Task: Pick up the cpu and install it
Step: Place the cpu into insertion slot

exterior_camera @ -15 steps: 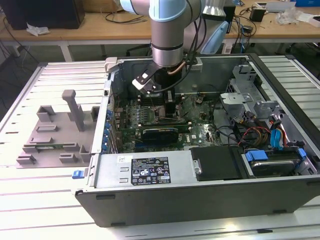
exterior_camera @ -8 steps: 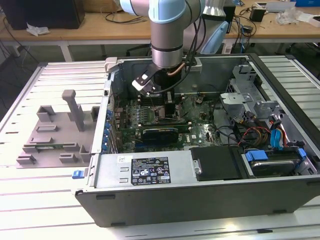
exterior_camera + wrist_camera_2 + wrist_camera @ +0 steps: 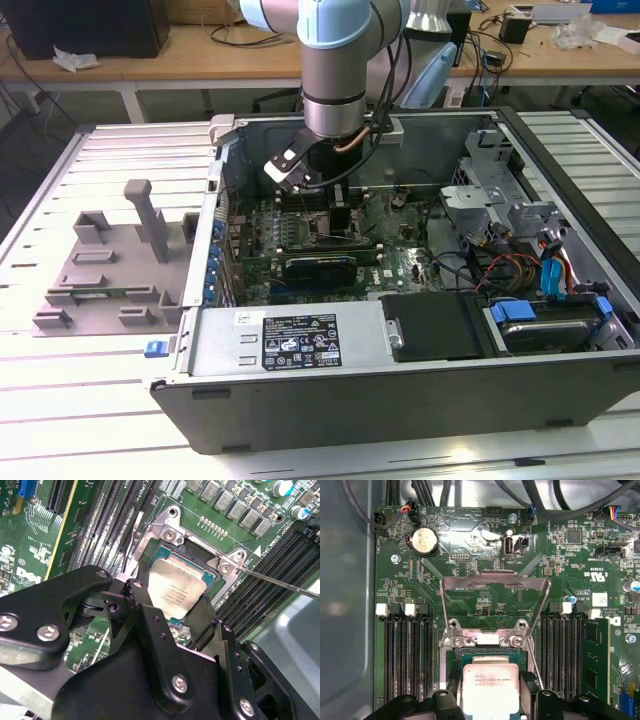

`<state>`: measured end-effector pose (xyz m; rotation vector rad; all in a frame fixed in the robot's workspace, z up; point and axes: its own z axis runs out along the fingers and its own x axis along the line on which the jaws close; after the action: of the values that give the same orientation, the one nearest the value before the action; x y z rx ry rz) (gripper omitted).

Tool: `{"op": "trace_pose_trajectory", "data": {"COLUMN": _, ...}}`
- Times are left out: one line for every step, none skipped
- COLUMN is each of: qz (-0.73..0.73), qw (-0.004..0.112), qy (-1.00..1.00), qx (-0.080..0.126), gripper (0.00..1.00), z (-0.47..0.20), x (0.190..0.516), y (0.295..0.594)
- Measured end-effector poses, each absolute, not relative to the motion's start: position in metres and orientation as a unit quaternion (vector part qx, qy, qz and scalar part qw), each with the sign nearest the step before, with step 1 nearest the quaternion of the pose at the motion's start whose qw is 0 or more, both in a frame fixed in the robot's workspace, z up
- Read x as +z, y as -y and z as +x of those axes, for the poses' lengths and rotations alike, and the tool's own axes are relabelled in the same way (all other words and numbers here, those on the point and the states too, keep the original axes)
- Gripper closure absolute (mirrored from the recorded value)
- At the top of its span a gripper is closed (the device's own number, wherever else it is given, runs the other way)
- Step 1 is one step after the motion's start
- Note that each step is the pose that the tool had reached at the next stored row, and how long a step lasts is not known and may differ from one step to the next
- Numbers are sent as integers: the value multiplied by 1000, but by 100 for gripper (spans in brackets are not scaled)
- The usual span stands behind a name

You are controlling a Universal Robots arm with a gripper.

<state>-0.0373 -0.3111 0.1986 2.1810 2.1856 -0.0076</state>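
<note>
**Cpu held at the open socket**

On the exterior view's left, a grey tray lies outside the case. Mid-case, the arm reaches down to the motherboard, and a drive sits to the right. In both wrist views the gripper is clamped on the cpu's two edges at the socket, whose load plate stands raised. Pickup looks done. I cannot tell whether the chip is seated. It is not released and the plate is not shut.

1 robot arm w/ 1 gripper, 1 cpu, 1 open PC case, 1 motherboard. On the board: 1 coin battery, 1 socket load plate w/ 2 screws at its hinge. 1 grey fixture tray beside the case.
</note>
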Motion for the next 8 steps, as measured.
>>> {"op": "trace_pose_trajectory", "data": {"qz": 706, "qw": 27, "qy": -707, "qx": -2, "gripper": 45, "z": -37, "x": 198, "y": 311}}
{"op": "trace_pose_trajectory", "data": {"qz": 706, "qw": 27, "qy": -707, "qx": -2, "gripper": 45, "z": -37, "x": 198, "y": 311}}
{"op": "trace_pose_trajectory", "data": {"qz": 706, "qw": 27, "qy": -707, "qx": -3, "gripper": 45, "z": -37, "x": 198, "y": 311}}
{"op": "trace_pose_trajectory", "data": {"qz": 706, "qw": 27, "qy": -707, "qx": -3, "gripper": 45, "z": -37, "x": 198, "y": 311}}
{"op": "trace_pose_trajectory", "data": {"qz": 706, "qw": 27, "qy": -707, "qx": -3, "gripper": 45, "z": -37, "x": 198, "y": 311}}
{"op": "trace_pose_trajectory", "data": {"qz": 706, "qw": 27, "qy": -707, "qx": -3, "gripper": 45, "z": -37, "x": 198, "y": 311}}
{"op": "trace_pose_trajectory", "data": {"qz": 706, "qw": 27, "qy": -707, "qx": -2, "gripper": 45, "z": -37, "x": 198, "y": 311}}
{"op": "trace_pose_trajectory", "data": {"qz": 707, "qw": 27, "qy": -707, "qx": -2, "gripper": 45, "z": -36, "x": 198, "y": 311}}
